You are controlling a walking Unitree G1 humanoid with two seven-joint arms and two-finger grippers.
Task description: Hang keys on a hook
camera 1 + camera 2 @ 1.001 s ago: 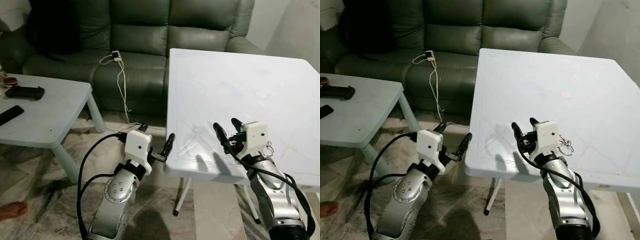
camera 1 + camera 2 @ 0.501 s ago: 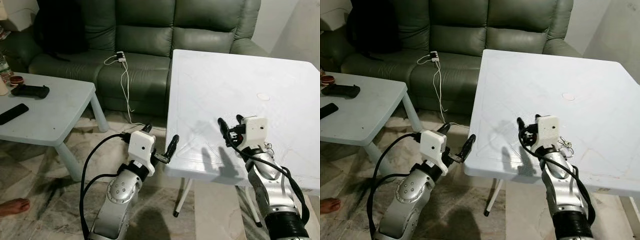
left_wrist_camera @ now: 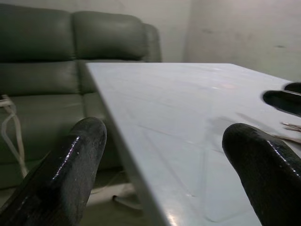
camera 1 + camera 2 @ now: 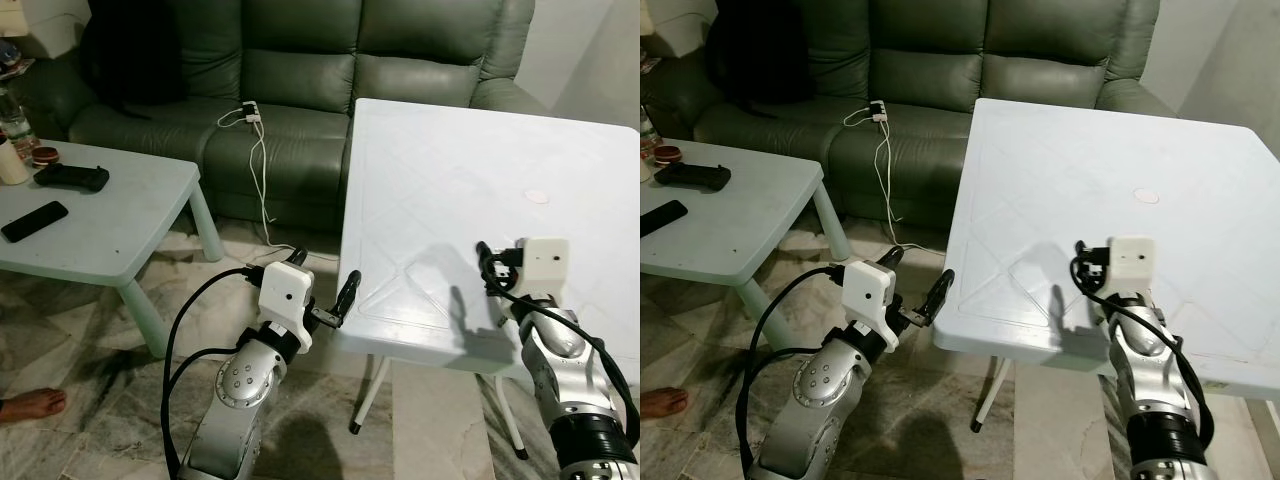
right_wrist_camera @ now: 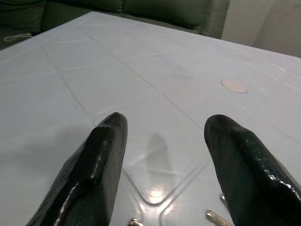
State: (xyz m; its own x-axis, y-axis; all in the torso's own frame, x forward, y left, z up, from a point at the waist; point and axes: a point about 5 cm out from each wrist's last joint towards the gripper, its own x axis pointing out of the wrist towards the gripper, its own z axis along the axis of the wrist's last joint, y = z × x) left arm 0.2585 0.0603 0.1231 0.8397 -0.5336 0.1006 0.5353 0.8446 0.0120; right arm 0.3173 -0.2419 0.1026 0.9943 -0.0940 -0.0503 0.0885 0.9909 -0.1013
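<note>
We hold right tool [image 5: 162, 155] released, low over white worktop [image 4: 440, 170], keys [image 5: 214, 217] just beneath fingers, ready for pickup. Left tool [image 3: 160, 160] released at worktop edge, idle.

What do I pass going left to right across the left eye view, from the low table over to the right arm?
Black remote on the low table → white cable on the sofa → left gripper → white folding table → right gripper.
</note>
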